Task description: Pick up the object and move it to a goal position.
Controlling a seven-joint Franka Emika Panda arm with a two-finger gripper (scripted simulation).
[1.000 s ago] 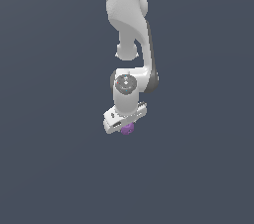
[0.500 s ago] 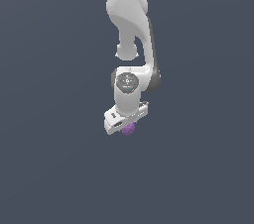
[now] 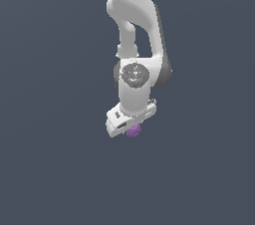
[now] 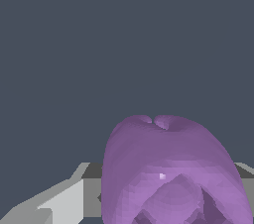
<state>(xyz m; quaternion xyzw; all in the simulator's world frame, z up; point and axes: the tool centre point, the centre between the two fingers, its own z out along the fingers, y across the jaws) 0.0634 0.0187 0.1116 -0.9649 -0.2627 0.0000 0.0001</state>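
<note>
— Gripper [image 3: 132,130] first: where does it sit and what are the fingers doing?

— Seen from the exterior camera, it hangs under the white arm [image 3: 134,25], a little below the picture's centre, tilted so its flat white body slopes down toward seven o'clock. The fingers themselves are hidden behind that body there. In the wrist view a grey finger [image 4: 69,200] comes in low on one side of the purple object [image 4: 168,173], and a dark grey edge shows past the object's other flank.

— So is it clamped?

— It looks closed on the object. The ball fills the space between the finger parts in the wrist view and touches them on both sides as far as can be seen.

— And where is the object from outside?

— The object [image 3: 133,130] peeks out from the gripper's underside, at about six o'clock from the round wrist joint [image 3: 135,75]. Only a small purple lump of it shows; the rest is covered by the gripper body.

— What is around it?

— Plain dark grey-blue background [image 3: 50,169] on all sides. Whether that is floor or open space below, I cannot tell.
</note>
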